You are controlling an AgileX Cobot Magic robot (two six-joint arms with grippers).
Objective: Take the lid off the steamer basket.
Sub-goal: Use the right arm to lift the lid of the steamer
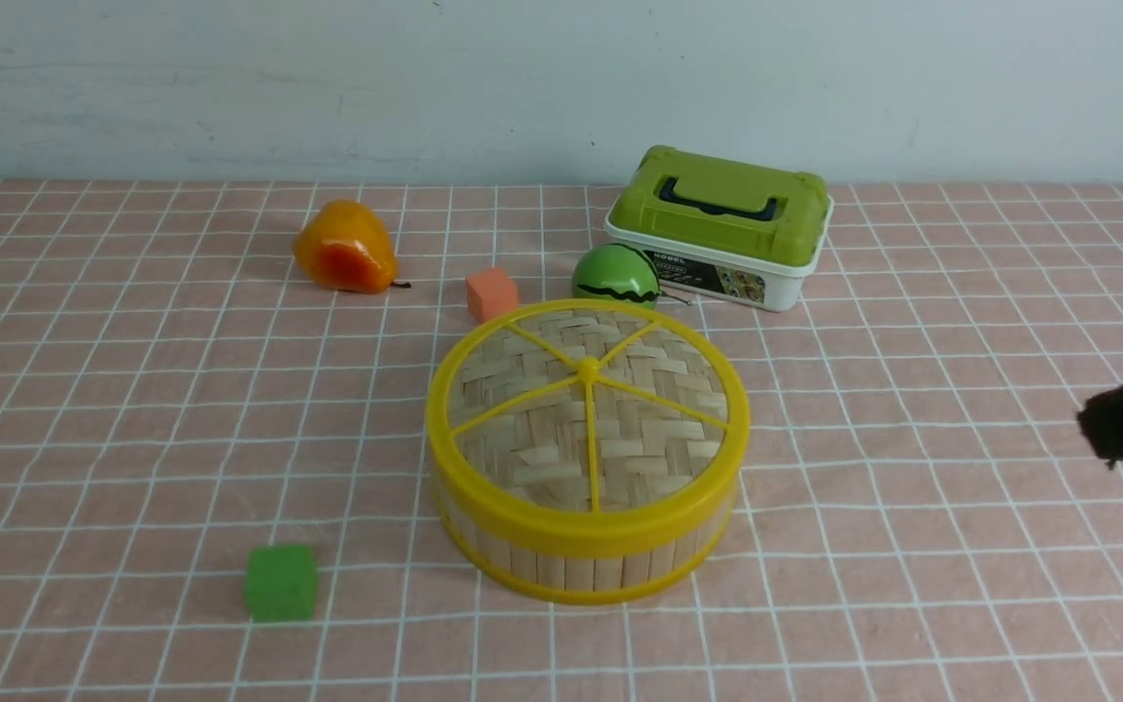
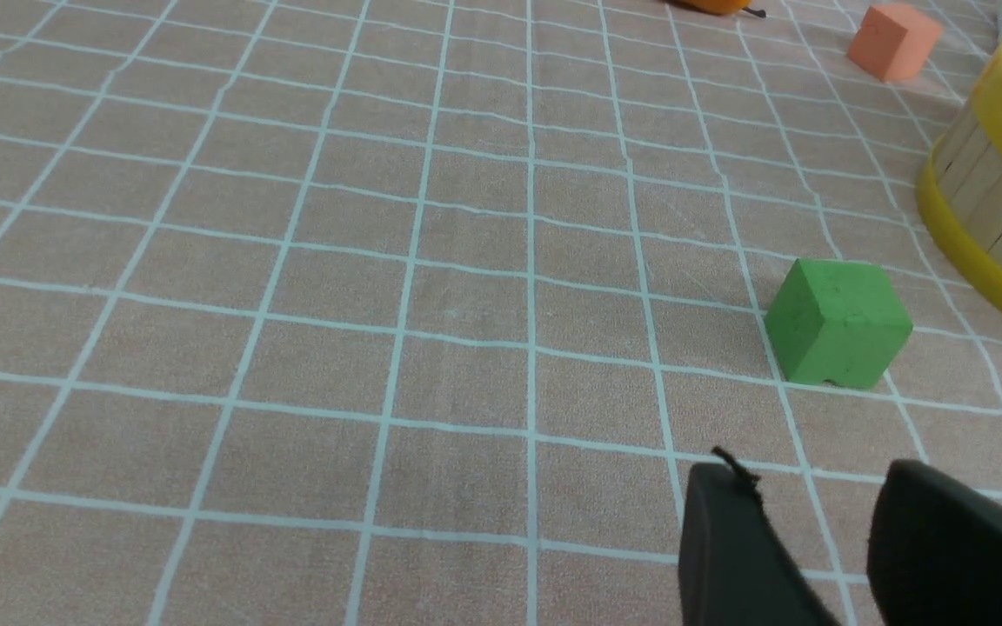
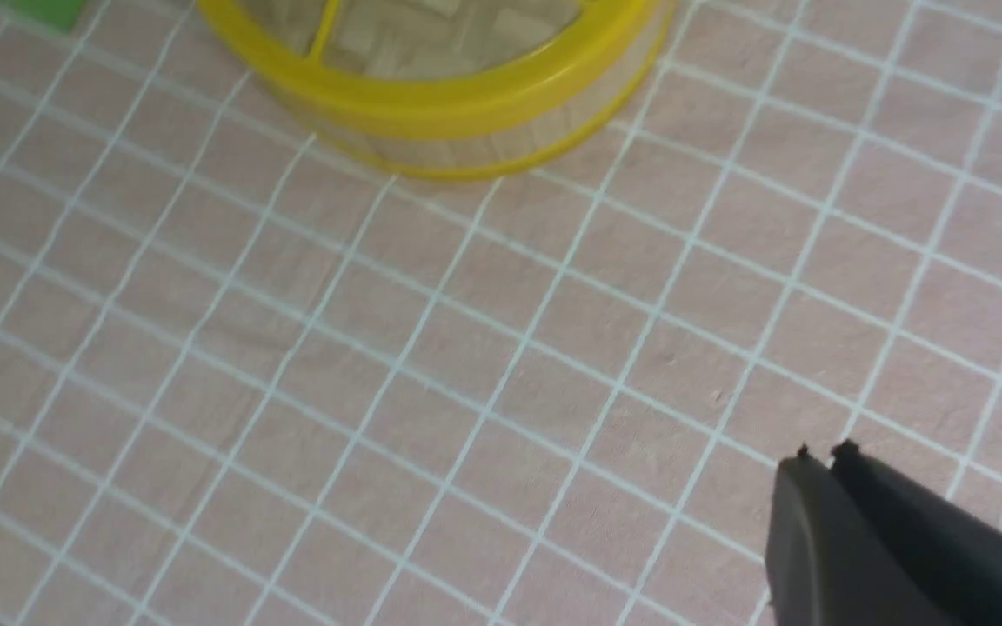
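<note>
Hovering over checked cloth [image 3: 466, 391], the right gripper [image 3: 823, 454] is pinching shut on nothing, well apart from the basket [image 1: 581, 561]; the left gripper [image 2: 814, 478] is gaping empty near a green cube [image 2: 838, 323]. The lid [image 1: 588, 409] is sitting on the basket, a green ball [image 1: 615, 275] lying just behind.

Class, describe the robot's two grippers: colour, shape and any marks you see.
Both the left gripper and the right gripper have two flat, matte black fingers that taper to blunt tips. Small nubs top the right one's tips. No cables or markings show.
</note>
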